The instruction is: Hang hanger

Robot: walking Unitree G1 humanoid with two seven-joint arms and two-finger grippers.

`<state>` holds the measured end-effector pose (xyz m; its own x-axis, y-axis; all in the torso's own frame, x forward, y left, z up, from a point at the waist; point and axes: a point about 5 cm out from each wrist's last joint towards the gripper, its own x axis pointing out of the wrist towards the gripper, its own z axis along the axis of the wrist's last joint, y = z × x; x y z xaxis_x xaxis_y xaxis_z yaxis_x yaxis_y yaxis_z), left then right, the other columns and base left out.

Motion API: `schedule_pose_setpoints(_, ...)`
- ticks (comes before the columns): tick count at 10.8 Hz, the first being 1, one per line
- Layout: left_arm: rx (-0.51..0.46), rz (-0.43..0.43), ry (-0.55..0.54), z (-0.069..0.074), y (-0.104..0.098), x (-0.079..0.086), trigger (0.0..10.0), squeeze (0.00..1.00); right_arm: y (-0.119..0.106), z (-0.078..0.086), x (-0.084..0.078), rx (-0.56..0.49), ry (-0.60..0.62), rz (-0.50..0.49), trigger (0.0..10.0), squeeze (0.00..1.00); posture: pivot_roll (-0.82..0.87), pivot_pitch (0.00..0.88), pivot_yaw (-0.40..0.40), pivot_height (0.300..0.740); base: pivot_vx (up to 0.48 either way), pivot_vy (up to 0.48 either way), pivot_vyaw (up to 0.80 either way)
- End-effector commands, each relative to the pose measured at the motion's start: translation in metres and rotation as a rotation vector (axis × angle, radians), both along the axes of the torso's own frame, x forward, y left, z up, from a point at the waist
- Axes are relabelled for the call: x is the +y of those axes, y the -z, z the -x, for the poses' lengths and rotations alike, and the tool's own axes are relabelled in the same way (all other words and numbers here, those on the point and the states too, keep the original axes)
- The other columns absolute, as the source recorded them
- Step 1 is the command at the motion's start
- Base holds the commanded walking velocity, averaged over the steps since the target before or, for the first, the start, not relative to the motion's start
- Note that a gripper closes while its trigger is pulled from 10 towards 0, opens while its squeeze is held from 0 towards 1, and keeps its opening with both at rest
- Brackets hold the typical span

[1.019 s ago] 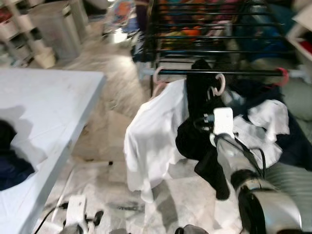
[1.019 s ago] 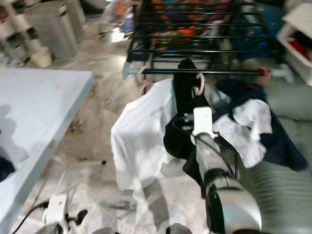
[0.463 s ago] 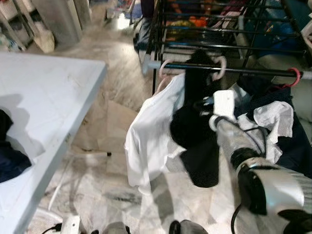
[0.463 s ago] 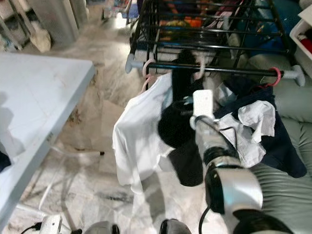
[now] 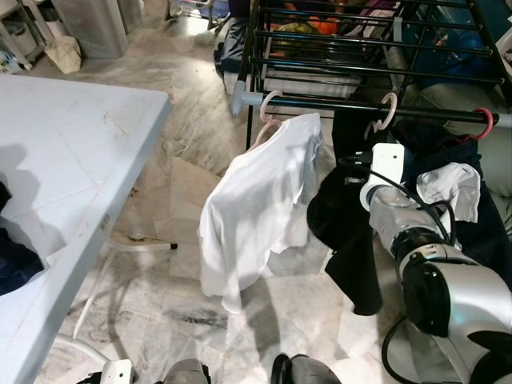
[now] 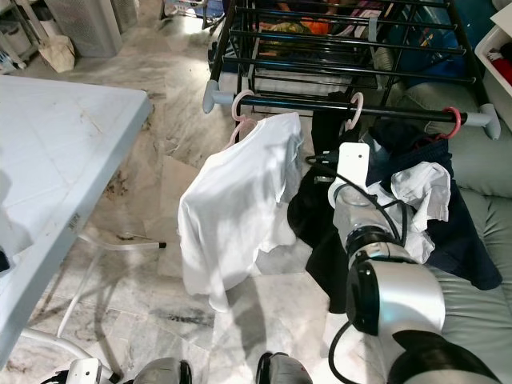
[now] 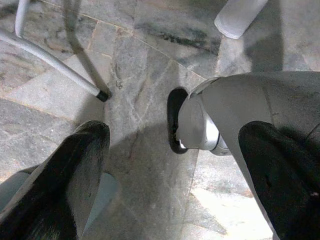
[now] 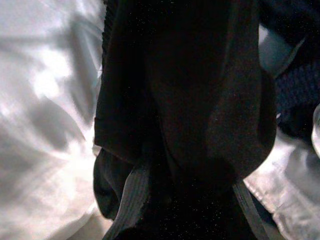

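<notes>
Jaws, right [image 5: 352, 164]: buried in black cloth, can't tell if they are apart or closed on anything; wrist view is dark knit fabric with a ribbed edge.
Jaws, left [image 7: 170, 165]: spread wide, holding nothing, two long black fingers [image 7: 75, 165] pointing down at grey marble floor [image 7: 135, 90].
Right arm [image 5: 400, 232]: silver, reaching forward and up toward the rail, white wrist block [image 5: 387, 164] just under it, black cables along the forearm.
Left arm: hangs low beside my body.
Hanger [image 5: 387, 108]: pale pink plastic hook, sits over the black rail [image 5: 360, 106] of the drying rack [image 5: 360, 48], black garment [image 5: 352, 240] drooping below it, soft and limp.
Second hanger [image 5: 268, 108]: pink hook on the same rail, carries a white T-shirt [image 5: 256, 208], creased, hanging slanted.
Red hook [image 5: 484, 120]: further right along the rail.
Table [image 5: 72, 160]: pale blue flat top, left of the rack.
</notes>
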<state>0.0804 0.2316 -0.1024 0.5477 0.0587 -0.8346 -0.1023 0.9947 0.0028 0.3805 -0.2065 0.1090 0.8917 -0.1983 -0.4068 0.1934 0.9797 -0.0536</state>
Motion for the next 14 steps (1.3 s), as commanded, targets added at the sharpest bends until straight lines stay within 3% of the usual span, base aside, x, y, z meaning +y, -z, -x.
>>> schedule_pose_setpoints(1,0.024,-0.004,-0.012,0.010,0.002,0.001,10.0,0.00,0.003,0.002,-0.001,0.043,0.025,-0.035,10.0,0.00,0.16,0.149,-0.051,0.740,0.000,0.000,0.00)
schedule_pose_setpoints(5,0.022,-0.001,-0.025,0.019,0.002,0.002,10.0,0.00,0.045,0.024,0.013,0.206,-0.031,-0.076,10.0,0.00,0.17,0.161,-0.063,0.740,0.000,0.000,0.00)
schedule_pose_setpoints(7,0.003,0.000,-0.012,0.013,0.001,0.001,10.0,0.00,0.052,0.028,0.016,0.223,-0.055,-0.089,10.0,0.00,0.17,0.159,-0.057,0.740,0.000,0.000,0.00)
schedule_pose_setpoints(8,-0.009,-0.002,-0.005,0.010,0.000,0.000,10.0,0.00,0.051,0.027,0.016,0.203,-0.062,-0.105,10.0,1.00,0.16,0.155,-0.051,0.740,0.000,0.000,0.00)
schedule_pose_setpoints(11,-0.038,-0.001,0.012,0.000,-0.002,-0.004,10.0,0.00,0.055,0.031,0.013,0.212,-0.095,-0.071,10.0,1.00,0.15,0.145,-0.045,0.740,0.000,0.000,0.00)
schedule_pose_setpoints(14,-0.061,0.000,0.022,-0.007,-0.004,-0.007,10.0,0.00,0.065,0.039,0.009,0.191,-0.175,0.072,10.0,1.00,0.14,0.121,-0.045,0.740,0.000,0.000,0.00)
